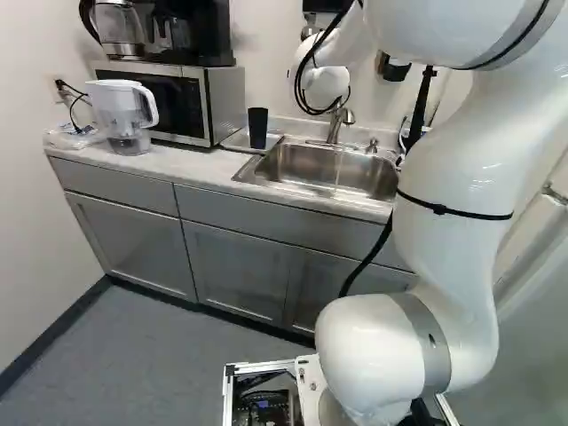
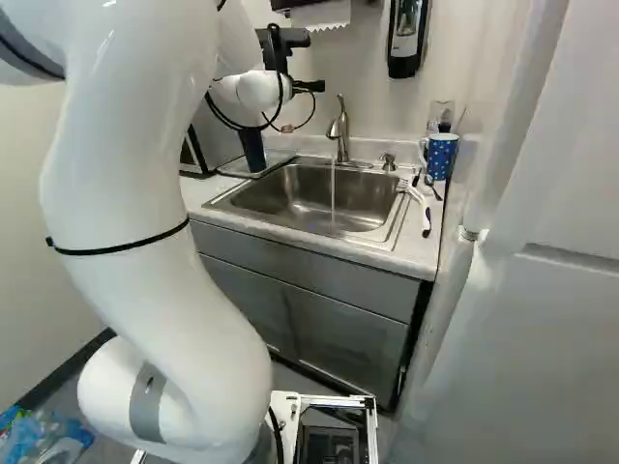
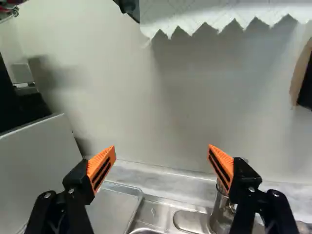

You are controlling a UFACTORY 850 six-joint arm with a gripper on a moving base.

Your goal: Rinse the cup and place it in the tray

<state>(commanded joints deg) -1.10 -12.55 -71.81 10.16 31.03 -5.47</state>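
The claw (image 2: 308,86) hangs released, ribbed orange pads (image 3: 99,165) apart, while the dark, tapered cup (image 1: 257,128) stands upright on the flat tray (image 1: 237,140).

Bright light falls softly over the white arm (image 1: 453,177), leaving pale highlights, and glints on the steel sink (image 2: 290,198). Blurry-edged shadows spread across the wall (image 3: 122,97) beneath the paper towel (image 3: 219,12) (rather gentle ones), while the floor (image 1: 133,355) looks dimmer.
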